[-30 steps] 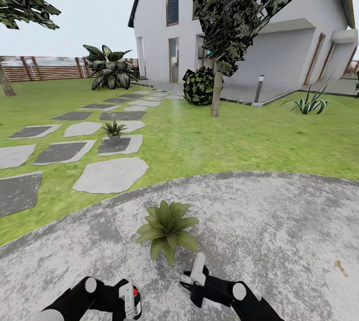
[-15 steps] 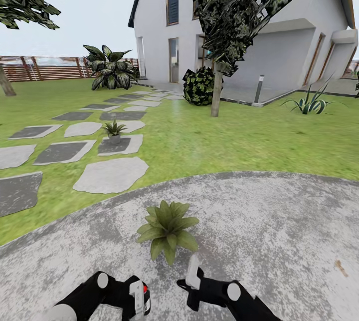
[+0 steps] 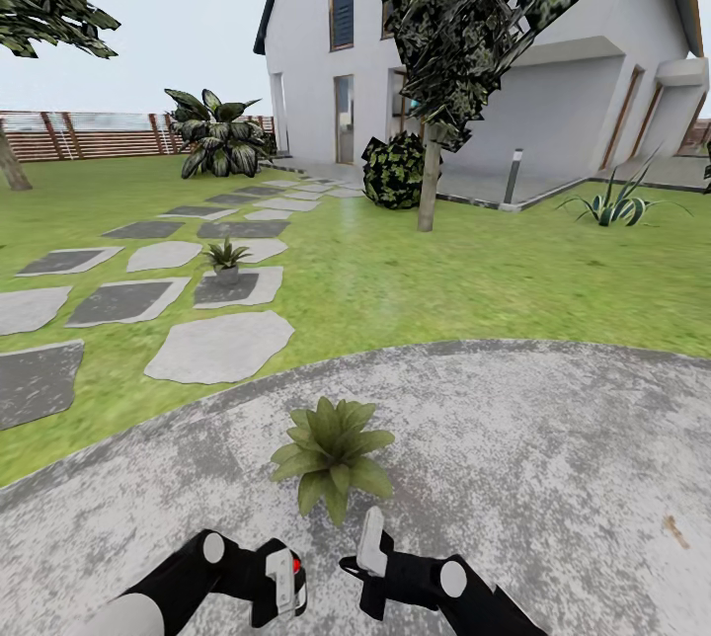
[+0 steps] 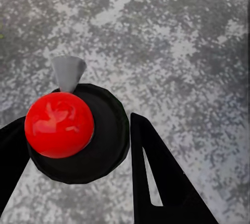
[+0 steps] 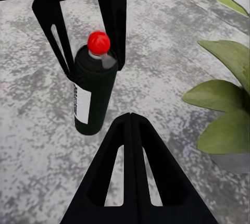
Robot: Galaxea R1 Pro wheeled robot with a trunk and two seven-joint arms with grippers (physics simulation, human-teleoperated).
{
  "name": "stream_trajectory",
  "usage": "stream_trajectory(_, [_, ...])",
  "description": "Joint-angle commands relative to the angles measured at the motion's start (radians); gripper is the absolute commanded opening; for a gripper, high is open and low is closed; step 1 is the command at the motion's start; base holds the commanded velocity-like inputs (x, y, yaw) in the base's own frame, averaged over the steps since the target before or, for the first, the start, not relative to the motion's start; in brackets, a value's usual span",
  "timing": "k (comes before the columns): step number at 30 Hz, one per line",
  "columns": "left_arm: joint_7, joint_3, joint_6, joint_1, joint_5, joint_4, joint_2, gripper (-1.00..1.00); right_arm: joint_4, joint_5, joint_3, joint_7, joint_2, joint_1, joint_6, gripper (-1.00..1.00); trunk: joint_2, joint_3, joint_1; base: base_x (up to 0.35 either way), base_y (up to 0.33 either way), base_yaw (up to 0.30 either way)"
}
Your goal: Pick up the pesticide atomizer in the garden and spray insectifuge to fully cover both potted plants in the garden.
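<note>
Far left, head view: slatted brown wooden fence (image 3: 79,134) behind the green lawn (image 3: 444,280); irregular grey stepping stones (image 3: 219,347) run toward the white house (image 3: 553,113). A small green rosette plant in a grey pot (image 3: 227,261) stands on one stone, well apart from the robot.

Left pincer (image 3: 279,589): clenched on the dark green spray bottle with white label and red cap part, the pesticide atomizer (image 3: 288,579). Left wrist view: red cap (image 4: 59,124) seen from above, bottle body (image 4: 107,146) between the two black fingers (image 4: 156,177), pale grey nozzle (image 4: 68,73) projecting from the head. Right wrist view: bottle (image 5: 92,95) upright, held off the paving, the left pincer's fingers (image 5: 115,21) pressing both sides near its top.

Centre: second broad-leaved green rosette plant (image 3: 332,455) on the round grey paved patch (image 3: 553,478), near and ahead of both pincers.

Right pincer (image 3: 367,547): just beside the bottle, apart from it, grasping nothing. Right wrist view: its two black fingers (image 5: 130,182) lie pressed together, so clenched empty. Plant leaves (image 5: 221,99) beside it.
</note>
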Motion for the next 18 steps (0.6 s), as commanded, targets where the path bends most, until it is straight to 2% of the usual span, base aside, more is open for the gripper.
stream_trajectory(1, [0.000, -0.001, -0.006, 0.000, -0.007, -0.001, -0.001, -1.00, -0.001, 0.010, -0.001, -0.001, 0.000, 0.000, -0.006, -1.00, 0.000, -0.001, 0.000, 0.000, 0.000, 0.000])
stream_trajectory(6, [-0.006, 0.000, -0.011, 0.000, -0.007, -0.001, -0.004, -1.00, 0.000, 0.010, -0.001, -0.001, 0.000, 0.000, -0.006, -1.00, 0.000, -0.001, 0.000, 0.000, 0.000, 0.000])
stream_trajectory(11, [-0.051, 0.001, -0.014, 0.000, -0.002, -0.002, -0.010, -1.00, 0.000, 0.010, -0.001, -0.001, 0.000, 0.000, -0.006, -1.00, 0.000, -0.001, 0.000, 0.000, 0.000, 0.000])
stream_trajectory(18, [-0.057, 0.003, -0.049, 0.000, 0.001, 0.002, -0.027, -1.00, -0.001, 0.010, -0.001, -0.001, 0.000, 0.000, -0.006, -1.00, 0.000, -0.001, 0.000, 0.000, 0.000, 0.000])
